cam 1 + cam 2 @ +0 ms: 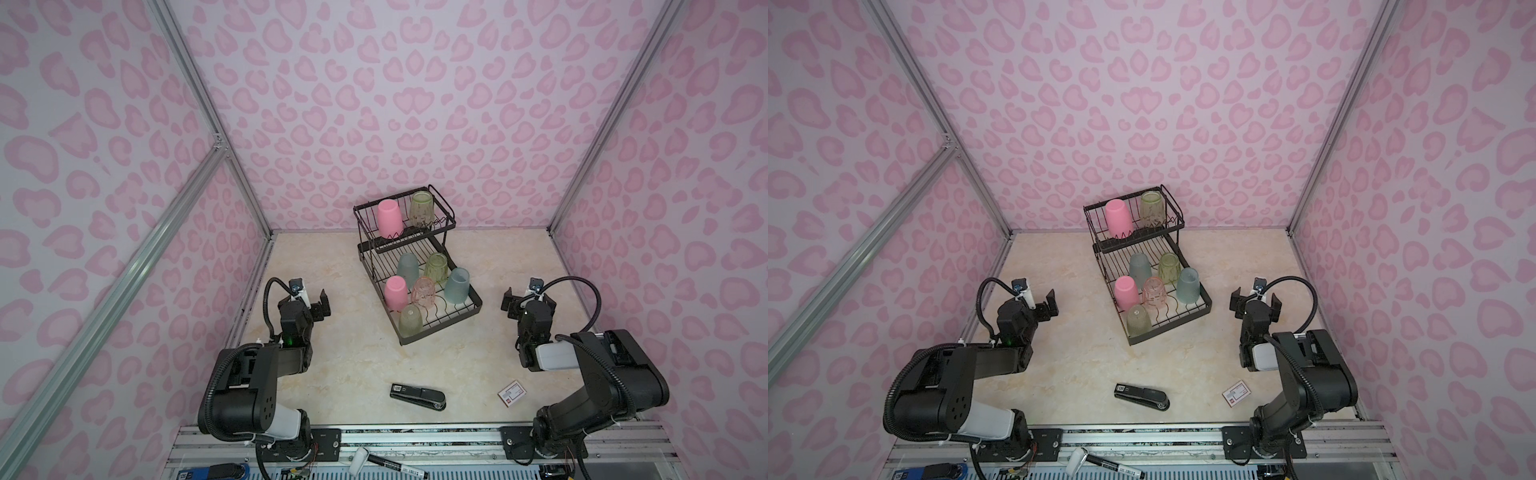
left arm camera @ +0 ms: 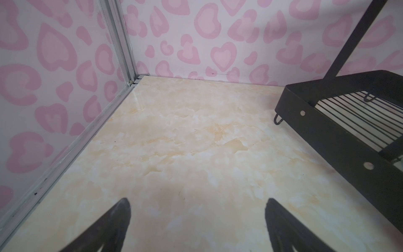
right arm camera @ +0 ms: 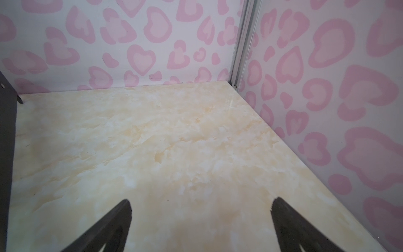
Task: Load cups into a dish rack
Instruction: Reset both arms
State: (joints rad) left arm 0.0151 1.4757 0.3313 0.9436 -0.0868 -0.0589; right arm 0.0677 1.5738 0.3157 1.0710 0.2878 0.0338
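Across black dish rack (image 1: 440,326), eight upturned pastel cups (image 1: 395,293), left end effector (image 2: 197,205), right end effector (image 3: 201,204) released

The worktop (image 1: 353,365) is bare in two lanes: one left of the dish rack (image 1: 440,327), ahead of the left tool (image 2: 197,206); one right of it, ahead of the right tool (image 3: 201,205); both lanes run clear to the far wall (image 1: 415,145). The rack blocks the far centre; cups (image 1: 395,293) fill both tiers, leaving a free patch at the near right corner of the lower one. Near centre lies a stapler (image 1: 417,397); near right, a small box (image 1: 512,394); open worktop lies between them. The left wall (image 1: 104,249) and right wall (image 1: 685,249) bound sideways travel.
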